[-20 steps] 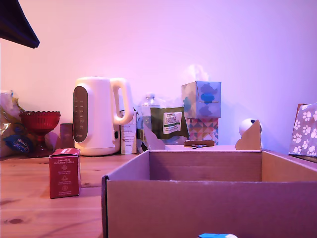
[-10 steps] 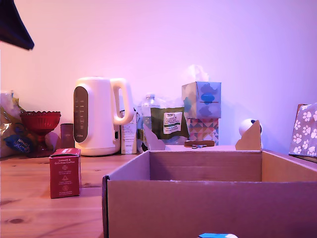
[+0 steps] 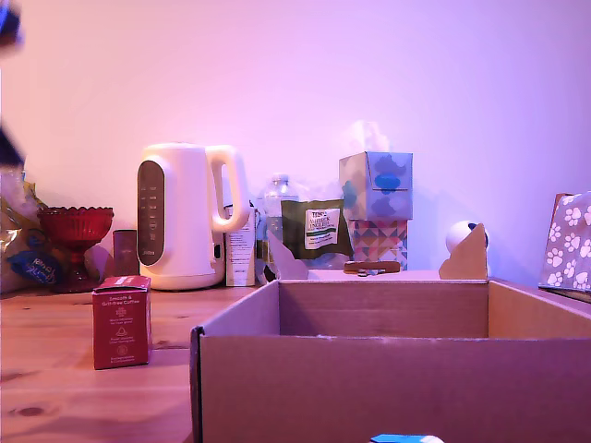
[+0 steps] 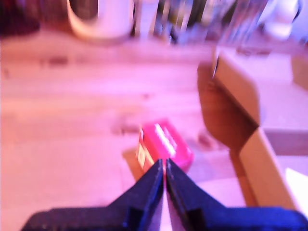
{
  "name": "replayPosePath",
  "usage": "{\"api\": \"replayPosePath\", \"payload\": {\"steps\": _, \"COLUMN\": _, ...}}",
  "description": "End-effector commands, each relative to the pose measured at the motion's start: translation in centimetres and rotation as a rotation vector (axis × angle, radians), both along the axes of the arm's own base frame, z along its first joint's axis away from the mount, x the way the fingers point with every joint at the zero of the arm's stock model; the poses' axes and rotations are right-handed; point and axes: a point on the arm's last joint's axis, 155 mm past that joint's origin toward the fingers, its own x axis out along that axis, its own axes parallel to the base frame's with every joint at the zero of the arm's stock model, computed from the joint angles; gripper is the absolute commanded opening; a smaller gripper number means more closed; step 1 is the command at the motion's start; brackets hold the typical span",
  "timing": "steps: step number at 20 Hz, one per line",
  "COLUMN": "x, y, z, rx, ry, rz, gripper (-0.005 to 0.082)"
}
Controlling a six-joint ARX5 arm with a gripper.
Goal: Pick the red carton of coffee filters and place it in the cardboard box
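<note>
Gripper (image 4: 165,169): dark fingers pressed together, nothing between them.
Red carton (image 4: 164,145): just beyond the fingertips, on the wooden table (image 4: 72,125).
Cardboard box (image 4: 260,144): beside the claw, flaps spread.

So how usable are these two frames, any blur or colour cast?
Exterior view: sharp, with a strong pink-purple cast; the red carton and cardboard box read clearly, only a blurred dark shape at the top left edge. Wrist view: motion-blurred throughout and pink; the carton is a smear beyond the hand, whose fingertips nearly touch.
</note>
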Motion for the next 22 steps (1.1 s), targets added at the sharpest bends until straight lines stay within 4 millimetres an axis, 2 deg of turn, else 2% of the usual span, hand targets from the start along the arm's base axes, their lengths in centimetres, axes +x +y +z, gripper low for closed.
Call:
{"api": "replayPosePath", "payload": {"steps": 1, "x": 0.0, "y": -0.8, "z": -0.4, "rx": -0.042, "ry": 0.029, "rz": -0.007, "gripper": -0.0007}}
{"api": "replayPosePath", "payload": {"steps": 2, "x": 0.1, "y": -1.2, "z": -1.1, "rx": -0.033, "ry": 0.048, "rz": -0.014, "gripper": 0.0028}}
{"api": "replayPosePath", "payload": {"steps": 3, "x": 0.3, "y": -1.6, "z": -1.5, "rx": -0.061, "ry": 0.072, "rz": -0.005, "gripper": 0.0139}}
{"api": "replayPosePath", "payload": {"steps": 5, "x": 0.7, "y": -3.1, "z": -2.2, "rx": -0.083, "ry": 0.088, "rz": -0.029, "gripper": 0.0506}}
{"api": "replayPosePath", "payload": {"steps": 6, "x": 1.0, "y": -3.8, "z": -2.4, "rx": -0.079, "ry": 0.086, "rz": -0.042, "gripper": 0.063}}
{"api": "replayPosePath", "payload": {"steps": 7, "x": 1.3, "y": -4.4, "z": -2.6, "rx": -0.08, "ry": 0.079, "rz": -0.042, "gripper": 0.0666}}
{"api": "replayPosePath", "payload": {"steps": 10, "x": 2.6, "y": -4.6, "z": -3.5, "rx": -0.032, "ry": 0.048, "rz": 0.018, "gripper": 0.0664}}
{"api": "replayPosePath", "payload": {"steps": 13, "x": 4.3, "y": -4.5, "z": -3.2, "rx": 0.01, "ry": -0.031, "rz": 0.075, "gripper": 0.0664}}
{"api": "replayPosePath", "payload": {"steps": 15, "x": 5.1, "y": -4.6, "z": -3.7, "rx": 0.043, "ry": -0.052, "rz": 0.083, "gripper": 0.0664}}
{"api": "replayPosePath", "payload": {"steps": 22, "x": 7.2, "y": -4.0, "z": -7.9, "rx": 0.077, "ry": -0.002, "rz": 0.12, "gripper": 0.0663}}
